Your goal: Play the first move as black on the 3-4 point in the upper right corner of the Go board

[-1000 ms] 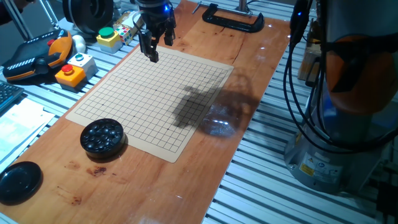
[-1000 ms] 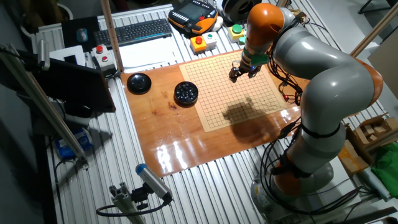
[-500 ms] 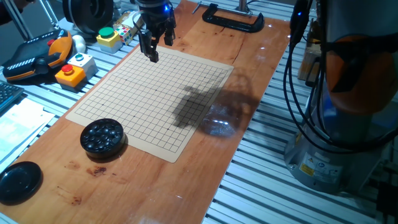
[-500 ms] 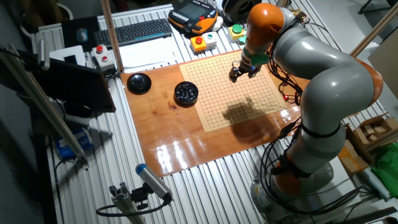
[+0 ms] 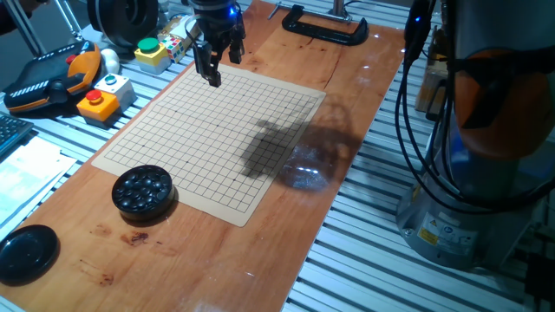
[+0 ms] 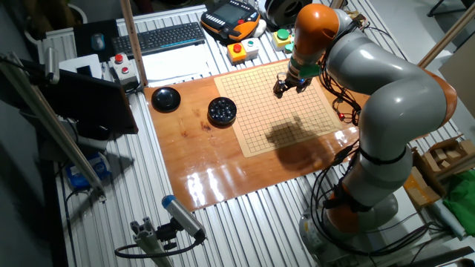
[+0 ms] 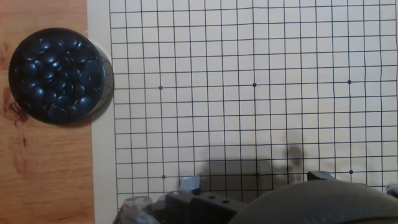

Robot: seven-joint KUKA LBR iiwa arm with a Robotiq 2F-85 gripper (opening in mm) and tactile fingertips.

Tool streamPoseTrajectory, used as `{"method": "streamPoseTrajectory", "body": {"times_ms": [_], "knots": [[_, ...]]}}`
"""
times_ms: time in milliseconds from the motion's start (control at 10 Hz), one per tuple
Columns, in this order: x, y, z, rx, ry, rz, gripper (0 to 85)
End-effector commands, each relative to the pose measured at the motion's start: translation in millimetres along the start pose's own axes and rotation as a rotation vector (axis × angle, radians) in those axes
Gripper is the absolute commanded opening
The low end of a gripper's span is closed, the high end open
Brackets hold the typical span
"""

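The Go board (image 5: 227, 146) lies on the wooden tabletop, and I see no stone on its grid. My gripper (image 5: 218, 73) hangs fingers-down high above the board's far corner region (image 6: 284, 89). Its dark fingers are wide open, with no black stone between them. The 3-4 point is an unmarked crossing that I cannot single out. A round black bowl (image 5: 143, 190) full of black stones (image 7: 58, 76) sits off the board's opposite end. The hand view looks down on the grid (image 7: 249, 112), with the hand's dark housing (image 7: 249, 208) along the bottom edge.
A black lid (image 5: 28, 253) lies near the front left corner. Button boxes (image 5: 104, 95), a teach pendant (image 5: 48, 78) and a keyboard (image 6: 159, 37) crowd the far left. A black clamp (image 5: 325, 26) holds the wooden top. The arm's base (image 5: 486, 156) stands to the right.
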State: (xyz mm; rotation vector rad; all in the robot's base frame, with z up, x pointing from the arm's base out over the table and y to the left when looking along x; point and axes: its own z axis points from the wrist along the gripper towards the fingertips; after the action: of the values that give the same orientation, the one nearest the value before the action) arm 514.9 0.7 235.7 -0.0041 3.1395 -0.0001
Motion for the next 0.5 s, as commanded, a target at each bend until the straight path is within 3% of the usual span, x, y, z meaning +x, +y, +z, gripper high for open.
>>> {"method": "streamPoseTrajectory", "body": {"times_ms": [0,100,400], "knots": [[0.0,0.0,0.0,0.0,0.0,0.0,84.0],[0.0,0.5,-0.8,0.013,-0.046,0.026,0.7],[0.0,0.9,-1.6,0.013,-0.041,0.028,0.7]]}}
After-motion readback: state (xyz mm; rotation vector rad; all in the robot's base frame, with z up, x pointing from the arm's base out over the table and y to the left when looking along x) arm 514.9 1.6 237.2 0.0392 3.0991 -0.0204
